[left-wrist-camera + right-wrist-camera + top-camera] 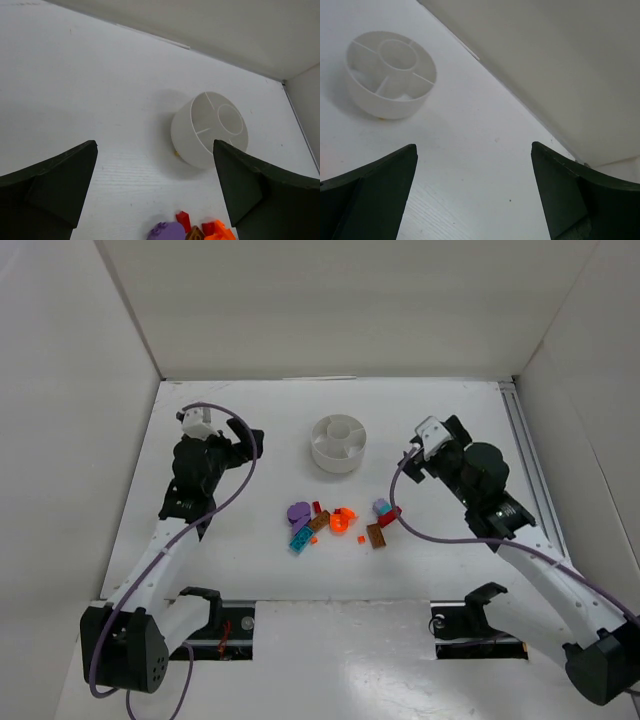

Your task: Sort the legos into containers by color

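Item: left pincer (154, 145), jaws spread wide, nothing in them; it hangs left of the dish (338, 462), looking across the table (450, 560) towards it. Item: right pincer (473, 146), likewise spread and empty, right of the dish. Item: dish, white, upright, a round well ringed by wedges; no piece visible in any section. Item: legos (322, 521), all loose in one cluster on the table, just on the near side of the dish, between my two pincers. Purple piece (298, 511) and teal brick (300, 538) lie at the left end, orange piece (342, 521) mid-cluster, and brown brick (376, 535), lilac piece (381, 506) and red piece (389, 517) at the right end. Status, as I judge it: sorting not begun; the step in hand is the first pick. Handling note: the pieces are tiny and some touch, so I would take an outlier first, purple with my left, lilac with my right. Descend straight, straddle one piece only, avoid nudging neighbours, and give each colour its own section.
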Controlling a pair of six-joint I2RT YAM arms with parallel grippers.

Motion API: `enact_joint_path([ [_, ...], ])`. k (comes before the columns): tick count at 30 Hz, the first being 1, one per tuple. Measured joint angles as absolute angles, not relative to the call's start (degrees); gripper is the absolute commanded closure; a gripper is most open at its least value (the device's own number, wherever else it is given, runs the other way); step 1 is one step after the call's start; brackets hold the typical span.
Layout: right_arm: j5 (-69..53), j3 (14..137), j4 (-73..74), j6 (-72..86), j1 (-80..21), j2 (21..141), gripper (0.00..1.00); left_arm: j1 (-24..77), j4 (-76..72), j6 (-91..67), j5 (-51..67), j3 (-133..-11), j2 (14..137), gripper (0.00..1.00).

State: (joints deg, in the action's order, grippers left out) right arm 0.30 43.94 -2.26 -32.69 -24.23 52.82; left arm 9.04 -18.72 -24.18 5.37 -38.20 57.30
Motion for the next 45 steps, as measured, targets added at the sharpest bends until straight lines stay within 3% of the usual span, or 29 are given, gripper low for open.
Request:
enact_joint_path([
  [7,1.0,43.9,1.4,-36.0,-36.3,50.9,0.01,9.0,-13.2,-25.0,14.5,-38.2,56.9,0.0],
  [12,-2.3,44.6,5.2,-36.6,-40.4,59.2,0.03,10.4,-11.8,-26.3,20.5,-37.4,51.8,0.0],
  [17,-1.6,43.4,8.2,-32.2,-43.1,66.1,0.06,14.4,-11.0,-27.9,19.4,-35.5,44.9,0.0],
  [22,2.0,39.5,8.4,-22.3,-44.3,64.5,0.31,19.5,-7.9,-29.1,14.0,-35.2,46.0,0.0],
  [27,4.8,33.0,7.6,-12.2,-44.8,61.9,0.39,24.7,-3.0,-29.7,7.4,-35.3,51.0,0.0],
  [38,4.8,26.4,6.3,-0.7,-47.4,60.4,0.36,29.0,1.3,-31.0,0.8,-35.3,52.8,0.0],
  [45,4.0,25.4,6.0,2.0,-50.6,61.1,0.25,30.5,1.8,-31.0,-1.0,-35.3,52.8,0.0],
])
